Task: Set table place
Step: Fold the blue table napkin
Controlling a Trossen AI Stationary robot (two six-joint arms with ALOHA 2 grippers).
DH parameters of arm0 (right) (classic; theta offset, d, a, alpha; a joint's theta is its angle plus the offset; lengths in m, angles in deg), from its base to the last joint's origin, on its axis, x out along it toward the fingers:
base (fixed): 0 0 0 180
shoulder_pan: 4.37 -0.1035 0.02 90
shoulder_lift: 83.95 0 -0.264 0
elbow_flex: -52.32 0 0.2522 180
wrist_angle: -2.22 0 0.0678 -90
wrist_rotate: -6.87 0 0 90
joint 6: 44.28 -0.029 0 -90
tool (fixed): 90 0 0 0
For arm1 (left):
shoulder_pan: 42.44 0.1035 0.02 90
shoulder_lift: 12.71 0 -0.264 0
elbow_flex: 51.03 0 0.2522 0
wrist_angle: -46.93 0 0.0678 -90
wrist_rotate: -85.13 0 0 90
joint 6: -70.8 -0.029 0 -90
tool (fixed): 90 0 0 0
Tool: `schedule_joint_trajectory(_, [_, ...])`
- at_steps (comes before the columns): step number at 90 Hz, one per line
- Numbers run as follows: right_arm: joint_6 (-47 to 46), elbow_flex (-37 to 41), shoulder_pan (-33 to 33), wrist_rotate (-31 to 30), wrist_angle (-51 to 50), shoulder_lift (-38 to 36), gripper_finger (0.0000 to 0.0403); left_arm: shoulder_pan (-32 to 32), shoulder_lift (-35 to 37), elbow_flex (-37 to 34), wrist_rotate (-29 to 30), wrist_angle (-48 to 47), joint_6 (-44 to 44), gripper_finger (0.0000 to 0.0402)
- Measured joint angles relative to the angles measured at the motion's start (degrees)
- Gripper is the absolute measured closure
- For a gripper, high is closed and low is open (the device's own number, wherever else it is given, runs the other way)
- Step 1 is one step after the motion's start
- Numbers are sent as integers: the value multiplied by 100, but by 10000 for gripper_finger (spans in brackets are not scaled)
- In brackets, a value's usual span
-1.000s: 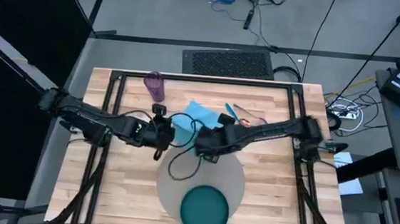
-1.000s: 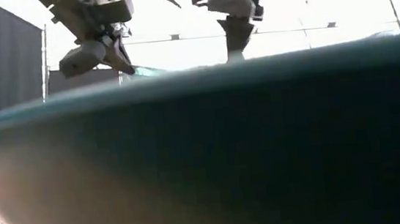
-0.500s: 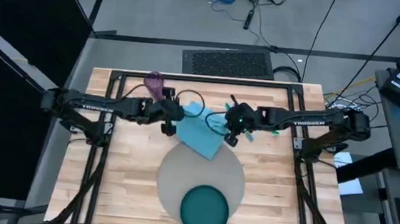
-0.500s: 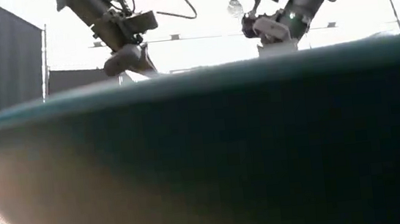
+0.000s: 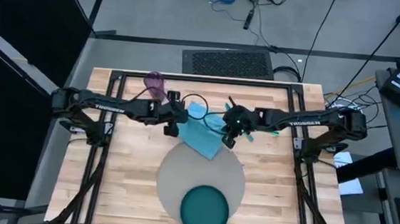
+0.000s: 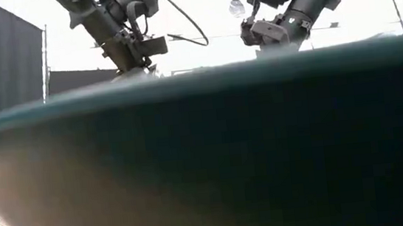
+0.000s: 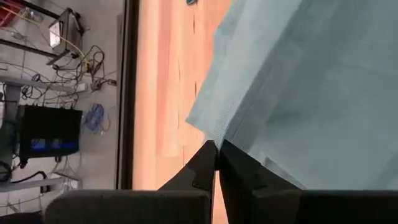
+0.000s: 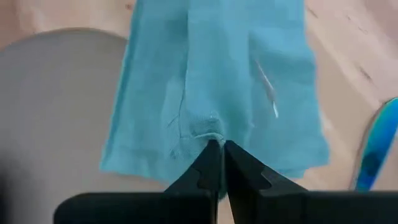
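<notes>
A light-blue napkin (image 5: 200, 131) lies spread on the table (image 5: 131, 171), its near corner over the far rim of the round grey-beige mat (image 5: 181, 171). A teal plate (image 5: 204, 209) sits on the mat's near part. My left gripper (image 5: 172, 126) is shut at the napkin's left side, and my right gripper (image 5: 228, 137) is shut at its right side. Behind the left arm a purple cup (image 5: 155, 85) stands. A teal cutlery handle (image 8: 376, 146) lies just right of the napkin. My left gripper pinches the napkin's corner (image 7: 210, 138) between its two fingers, coming from the table's left. How many layers it has, I cannot tell. My right gripper pinches the napkin's edge (image 8: 211, 134) between its two fingers, from the table's right. The cloth puckers into small creases at the fingertips.
The black metal frame (image 5: 202, 78) runs around the tabletop. In the low view the plate's rim (image 6: 192, 166) fills the foreground and hides the table behind it. Bare planks lie left and right of the mat.
Both grippers have gone from over the mat's far part toward the table's far edge and apart, the right one toward the right edge. The napkin, bunched smaller under the arms a second ago, now lies spread out between them.
</notes>
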Motion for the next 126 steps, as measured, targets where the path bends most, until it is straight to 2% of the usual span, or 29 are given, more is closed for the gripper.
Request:
schedule_joint_trajectory(19, [-19,0,-123,-9,308,2,403,-106,266,4,420,-326,11,402])
schedule_joint_trajectory(42, [57,0,-38,-34,317,2,403,-315,464,120,506,-538,253,402])
schedule_joint_trajectory(75, [49,-7,148,-295,-154,4,403,-133,266,129,116,-574,262,402])
schedule_joint_trajectory(95, [-20,-9,132,-161,-208,4,402,-68,182,129,-43,-517,263,402])
schedule_joint_trajectory(107, [-19,-9,140,-165,-202,7,386,-70,180,129,-43,-526,268,402])
schedule_joint_trajectory(126, [-20,-7,138,-197,-196,7,336,-68,180,129,-34,-547,263,400])
